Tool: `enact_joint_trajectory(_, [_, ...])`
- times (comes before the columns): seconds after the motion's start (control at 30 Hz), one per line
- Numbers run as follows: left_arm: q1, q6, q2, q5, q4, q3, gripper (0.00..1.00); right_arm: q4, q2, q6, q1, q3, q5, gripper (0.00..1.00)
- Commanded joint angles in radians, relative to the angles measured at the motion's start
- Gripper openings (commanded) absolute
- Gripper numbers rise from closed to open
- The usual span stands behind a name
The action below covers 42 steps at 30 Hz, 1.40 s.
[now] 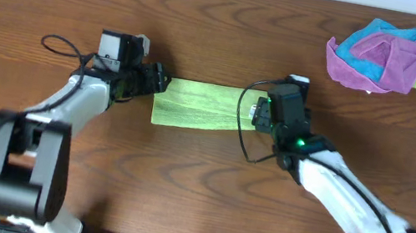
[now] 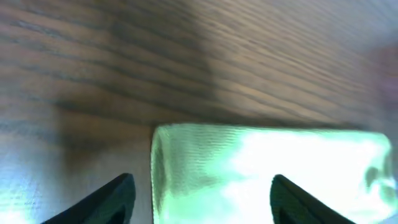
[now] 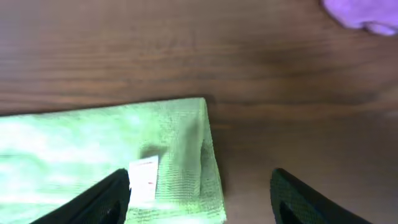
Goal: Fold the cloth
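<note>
While the cloth (image 1: 193, 105) lies folded at centre of the table (image 1: 208, 15), L gripper (image 2: 202, 179) at its left end & R gripper (image 3: 200, 173) at its right end both have jaws apart, holding nothing.

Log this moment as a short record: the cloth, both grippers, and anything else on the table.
cloth: lime-green cloth, folded into a long strip, flat on the table
left gripper: open, over the strip's left end, not clamping it
right gripper: open, over the strip's right end, not clamping it
tag: white label on the cloth near its right end
other: pile of purple and blue cloths, far right, apart from the strip
</note>
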Motion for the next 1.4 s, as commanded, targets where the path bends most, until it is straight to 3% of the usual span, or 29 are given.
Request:
enact_joint_trajectory(0.0, [0.006,0.025,-0.092,0.017,-0.057,0.014,0.49,-0.067,-0.092,0.095,-0.003,-0.001,-0.021,0.73])
enact_joint_trajectory(0.1, [0.004,0.015,-0.140,0.036,-0.092,0.014,0.11,-0.172,-0.161,0.170,-0.003,-0.001,-0.065,0.72])
enact_joint_trajectory(0.13, [0.002,-0.003,-0.143,0.036,-0.091,0.014,0.06,-0.202,-0.175,0.202,-0.003,-0.001,-0.078,0.73])
enact_joint_trajectory(0.27, [-0.044,-0.047,-0.116,0.010,-0.047,0.014,0.06,-0.311,-0.186,0.335,-0.003,-0.007,-0.156,0.77])
enact_joint_trajectory(0.37, [-0.101,-0.071,-0.062,-0.055,0.024,0.014,0.06,-0.299,-0.169,0.373,-0.003,-0.038,-0.169,0.77])
enact_joint_trajectory(0.87, [-0.145,-0.094,0.137,-0.128,0.060,0.014,0.06,-0.024,-0.066,0.442,-0.032,-0.169,-0.196,0.77])
enact_joint_trajectory(1.37, [-0.146,-0.079,0.154,-0.179,0.003,0.014,0.06,0.186,0.110,0.480,-0.032,-0.169,-0.207,0.76])
